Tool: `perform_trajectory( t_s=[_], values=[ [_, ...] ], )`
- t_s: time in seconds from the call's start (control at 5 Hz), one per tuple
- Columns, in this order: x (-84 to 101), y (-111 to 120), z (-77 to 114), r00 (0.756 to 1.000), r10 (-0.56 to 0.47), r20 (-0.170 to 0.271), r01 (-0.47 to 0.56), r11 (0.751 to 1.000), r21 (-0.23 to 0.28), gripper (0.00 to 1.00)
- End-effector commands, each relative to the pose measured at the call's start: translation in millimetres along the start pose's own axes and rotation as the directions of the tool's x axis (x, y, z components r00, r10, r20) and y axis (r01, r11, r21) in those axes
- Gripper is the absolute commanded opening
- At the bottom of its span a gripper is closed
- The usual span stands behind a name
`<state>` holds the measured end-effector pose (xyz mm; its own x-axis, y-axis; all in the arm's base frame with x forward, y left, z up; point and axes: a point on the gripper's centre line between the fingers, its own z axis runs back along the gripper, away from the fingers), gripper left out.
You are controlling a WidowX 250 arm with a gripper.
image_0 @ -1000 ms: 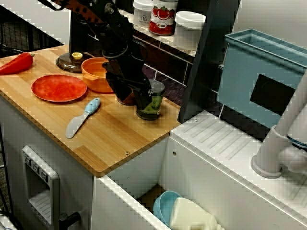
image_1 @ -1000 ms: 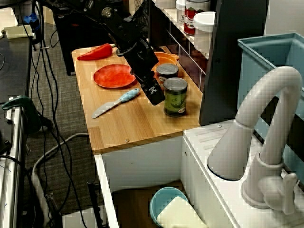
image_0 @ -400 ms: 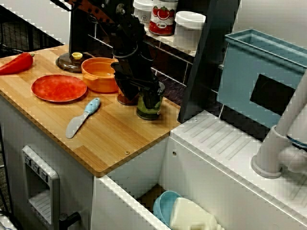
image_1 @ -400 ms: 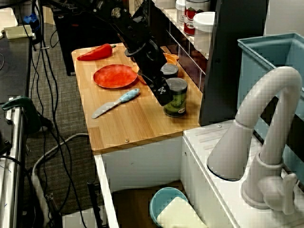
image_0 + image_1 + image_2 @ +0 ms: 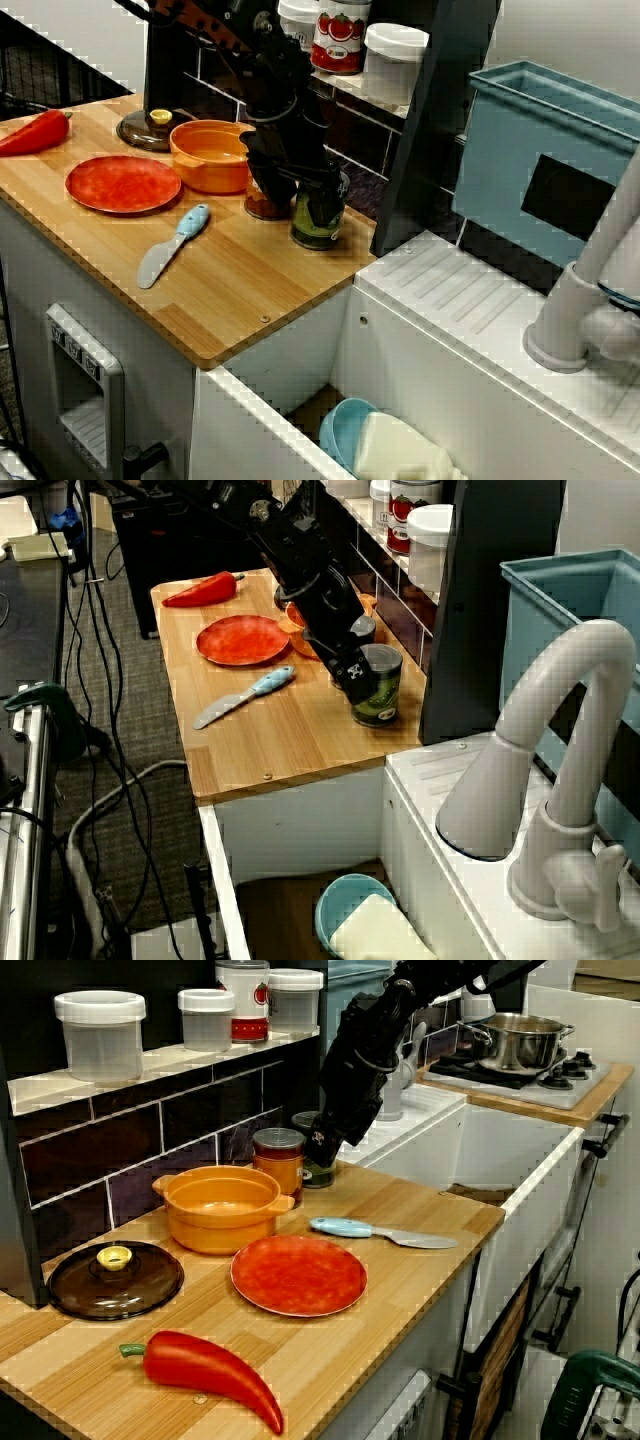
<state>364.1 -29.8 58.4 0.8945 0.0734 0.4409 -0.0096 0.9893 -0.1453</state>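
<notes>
Wooden counter (image 5: 280,742), arm (image 5: 300,555) slanted onto green can (image 5: 384,686)

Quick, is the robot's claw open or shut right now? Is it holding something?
Gripper: down against the green can, open and not gripping it.

can (image 5: 318,228) green label | pot (image 5: 205,158) orange | plate (image 5: 122,184) red | knife handle (image 5: 191,222) pale blue | pepper (image 5: 35,133) red
</notes>
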Motion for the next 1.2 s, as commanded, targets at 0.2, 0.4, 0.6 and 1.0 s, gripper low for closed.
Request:
perform_trajectory(
  t_s=[0.2,0.4,0.6,1.0],
  values=[
    [11.4,3.4,3.4,1.000,0.001,0.031,-0.001,1.000,0.002,1.00],
    [12.2,4.8,5.0,1.000,0.005,0.031,-0.005,1.000,-0.001,1.00],
    [11.1,5.8,3.7,1.000,0.005,0.024,-0.005,1.000,-0.003,1.00],
    [10.9,5.5,1.3,1.000,0.005,0.029,-0.005,1.000,-0.004,1.00]
  ],
)
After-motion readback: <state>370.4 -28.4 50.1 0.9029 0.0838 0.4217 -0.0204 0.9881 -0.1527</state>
